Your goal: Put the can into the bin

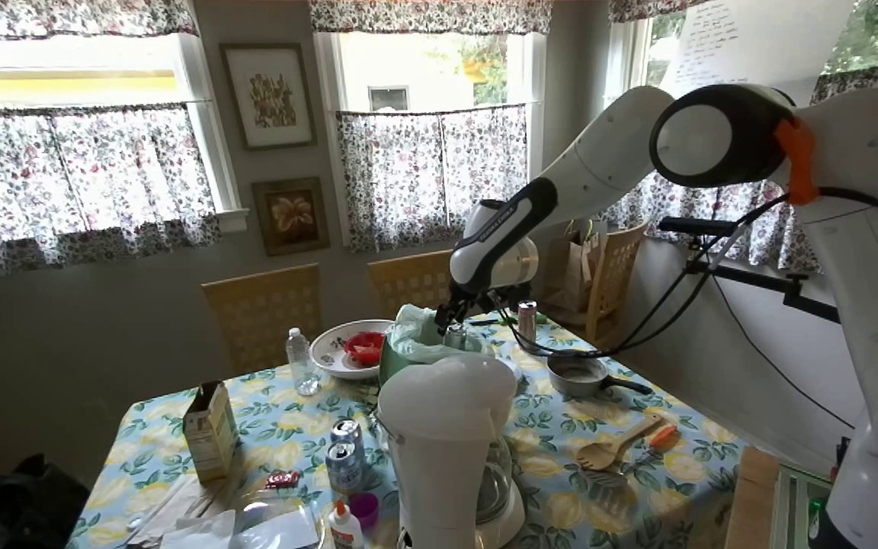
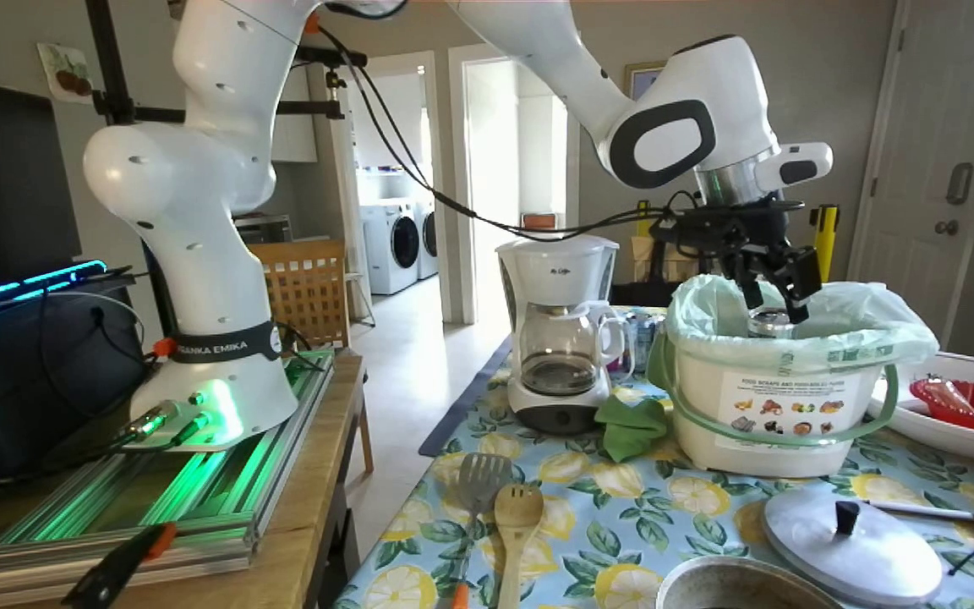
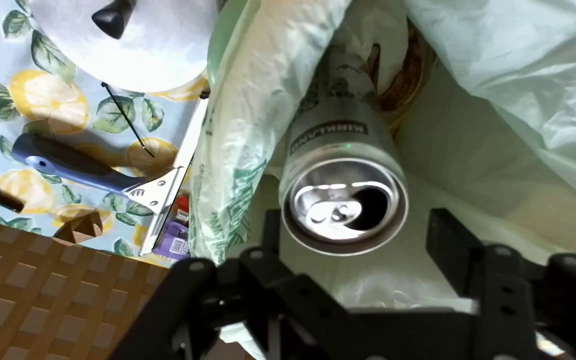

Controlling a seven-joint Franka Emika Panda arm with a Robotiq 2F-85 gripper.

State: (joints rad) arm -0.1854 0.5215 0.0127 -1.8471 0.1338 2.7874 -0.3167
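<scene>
Table (image 1: 279,419) is viewed obliquely down in an exterior view, past near coffee maker (image 1: 443,412) toward far windows (image 1: 435,69), and from lower, toward far doorways (image 2: 500,220), in an exterior view; bin (image 2: 757,461) shared by both, looked into from close above in the wrist view.

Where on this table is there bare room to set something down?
Bare tablecloth lies between carton, bottle and two cans; another patch sits between green cloth, pot and lid. It's crowded by the bin, between coffee maker and white bowl.

Table (image 1: 271,412) covered with a lemon-print cloth (image 2: 571,529), bin (image 2: 770,461) placed on it, coffee maker (image 2: 559,292) set nearby, lid (image 2: 876,554) and wooden utensil (image 2: 517,512) laid flat
</scene>
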